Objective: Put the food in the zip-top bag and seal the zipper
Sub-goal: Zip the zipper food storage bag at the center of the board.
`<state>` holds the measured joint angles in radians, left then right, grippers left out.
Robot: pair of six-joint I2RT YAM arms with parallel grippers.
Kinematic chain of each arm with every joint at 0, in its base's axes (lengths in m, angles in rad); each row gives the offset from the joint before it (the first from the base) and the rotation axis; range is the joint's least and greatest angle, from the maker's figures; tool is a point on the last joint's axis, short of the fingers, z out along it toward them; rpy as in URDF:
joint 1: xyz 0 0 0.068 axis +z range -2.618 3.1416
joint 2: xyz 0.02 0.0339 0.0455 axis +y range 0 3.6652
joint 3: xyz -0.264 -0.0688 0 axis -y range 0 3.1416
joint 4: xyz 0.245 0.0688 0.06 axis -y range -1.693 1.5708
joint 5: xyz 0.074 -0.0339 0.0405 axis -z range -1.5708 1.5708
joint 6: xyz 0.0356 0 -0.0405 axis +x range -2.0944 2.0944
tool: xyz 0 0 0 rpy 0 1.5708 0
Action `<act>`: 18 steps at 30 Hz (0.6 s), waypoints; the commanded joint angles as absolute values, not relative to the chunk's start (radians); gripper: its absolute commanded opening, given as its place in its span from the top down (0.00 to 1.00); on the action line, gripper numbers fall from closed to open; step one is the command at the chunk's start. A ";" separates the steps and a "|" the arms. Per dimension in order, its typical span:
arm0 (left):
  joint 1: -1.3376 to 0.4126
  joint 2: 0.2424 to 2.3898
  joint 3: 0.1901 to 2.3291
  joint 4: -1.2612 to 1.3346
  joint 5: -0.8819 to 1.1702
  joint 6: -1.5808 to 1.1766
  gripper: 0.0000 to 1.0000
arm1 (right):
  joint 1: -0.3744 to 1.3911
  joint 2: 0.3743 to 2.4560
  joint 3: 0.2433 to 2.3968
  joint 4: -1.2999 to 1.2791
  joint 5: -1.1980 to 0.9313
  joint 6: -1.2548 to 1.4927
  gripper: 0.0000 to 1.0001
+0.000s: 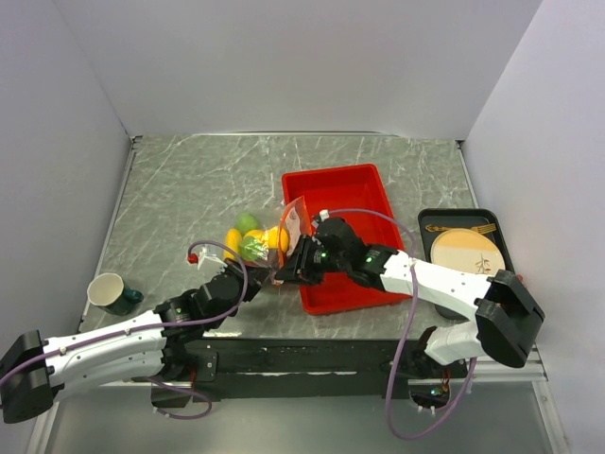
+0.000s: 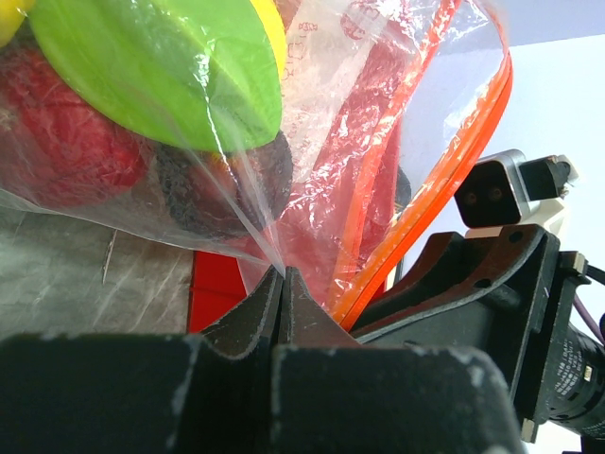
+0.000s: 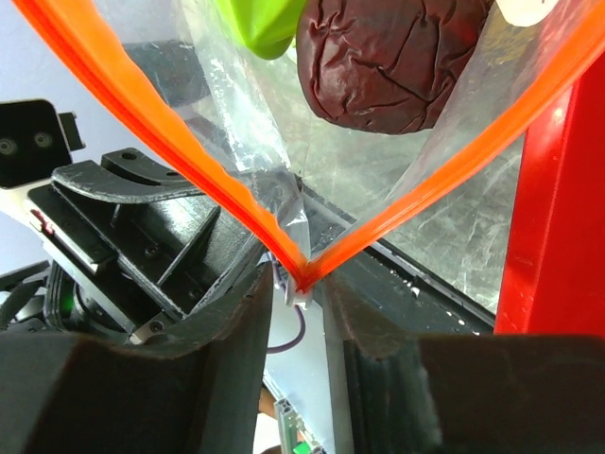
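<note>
Zip-top bag gripped on one side, at the left edge of the red tray

We've got the left gripper pinched tight on the bag's clear film, just under a green toy and a red toy inside. The right gripper is part open around the zipper at the end where its 2 orange strips meet in a V. A dark red toy sits in the bag above, and the mouth gapes open.

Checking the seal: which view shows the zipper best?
Right wrist: the zipper shows close up as two orange strips, apart, meeting at a corner between the fingers of the right gripper. Left wrist shows curved strips; the top view only a small orange arc.
</note>
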<state>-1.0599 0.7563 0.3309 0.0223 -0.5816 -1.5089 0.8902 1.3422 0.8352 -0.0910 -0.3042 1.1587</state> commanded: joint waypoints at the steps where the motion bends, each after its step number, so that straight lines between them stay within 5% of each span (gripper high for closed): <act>1: -1.063 0.752 0.341 0.081 -0.586 -1.513 0.99 | 0.887 1.356 0.841 -0.061 -0.324 1.155 0.64; 9: -1.063 0.752 0.339 0.077 -0.583 -1.514 0.99 | 0.885 1.355 0.836 -0.038 -0.324 1.158 0.70; 13: -1.065 0.753 0.337 0.077 -0.583 -1.514 0.99 | 0.887 1.350 0.833 -0.038 -0.321 1.160 0.89; 18: -1.063 0.744 0.333 0.066 -0.571 -1.526 0.96 | 0.887 1.339 0.838 -0.048 -0.304 1.152 0.93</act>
<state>-1.0599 0.7563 0.3309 0.0223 -0.5816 -1.5101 0.8902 1.3567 0.8345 -0.0814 -0.3157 1.1584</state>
